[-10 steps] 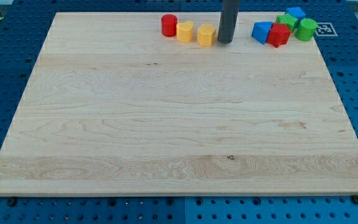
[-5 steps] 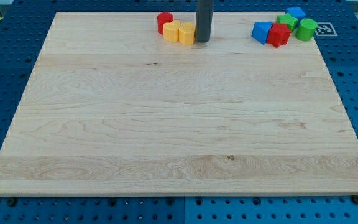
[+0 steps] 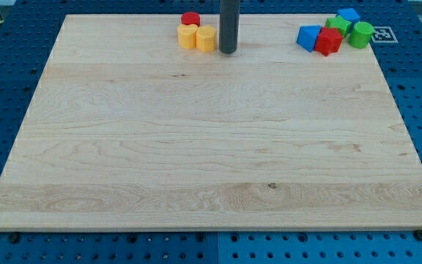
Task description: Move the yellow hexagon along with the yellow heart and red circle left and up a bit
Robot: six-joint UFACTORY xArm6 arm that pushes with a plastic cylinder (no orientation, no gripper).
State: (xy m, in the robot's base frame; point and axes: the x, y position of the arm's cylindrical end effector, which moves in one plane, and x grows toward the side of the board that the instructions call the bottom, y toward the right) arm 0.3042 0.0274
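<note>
Tip (image 3: 228, 51) of smooth rod is just right of yellow hexagon (image 3: 206, 39); end effector state: cannot tell.

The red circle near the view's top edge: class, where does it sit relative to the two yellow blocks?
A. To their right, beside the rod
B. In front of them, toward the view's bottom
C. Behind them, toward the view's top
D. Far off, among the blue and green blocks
C: the red circle lies just above the yellow heart and yellow hexagon, with my tip at the hexagon's right.
</note>
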